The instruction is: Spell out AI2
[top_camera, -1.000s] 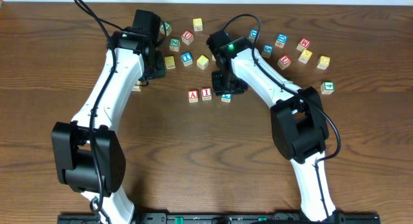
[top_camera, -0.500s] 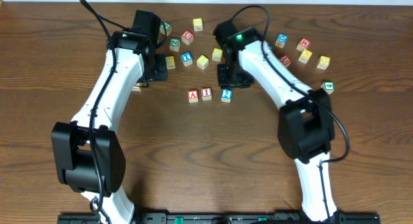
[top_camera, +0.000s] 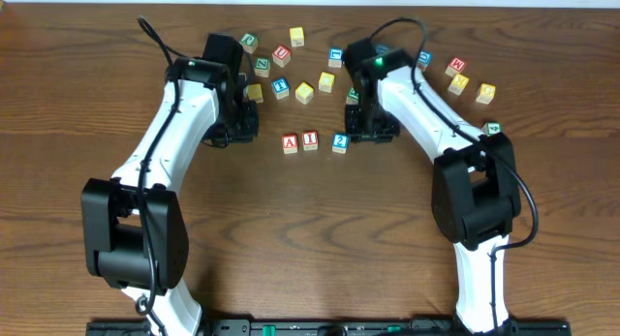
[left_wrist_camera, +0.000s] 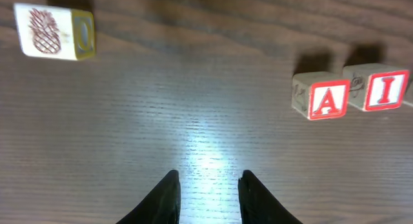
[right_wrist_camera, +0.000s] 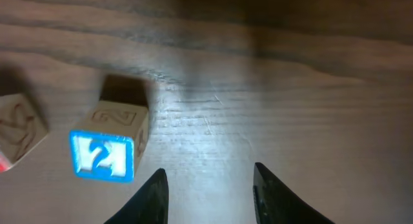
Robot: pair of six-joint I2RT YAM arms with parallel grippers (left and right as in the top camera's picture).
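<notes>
Behind right arm [top_camera: 421,108], green cube [top_camera: 493,129] half hidden, I cube [left_wrist_camera: 386,90] cropped

Characters readable on three cubes.
A cube [left_wrist_camera: 329,100]: red A; I cube [left_wrist_camera: 386,90]: red I; 2 cube [right_wrist_camera: 102,156]: blue 2.

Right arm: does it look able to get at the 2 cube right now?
Probably yes. The right gripper is open and empty, and the blue 2 cube sits just beside its fingers on the table, nothing between them. The I cube stands apart on the 2's far side.
</notes>
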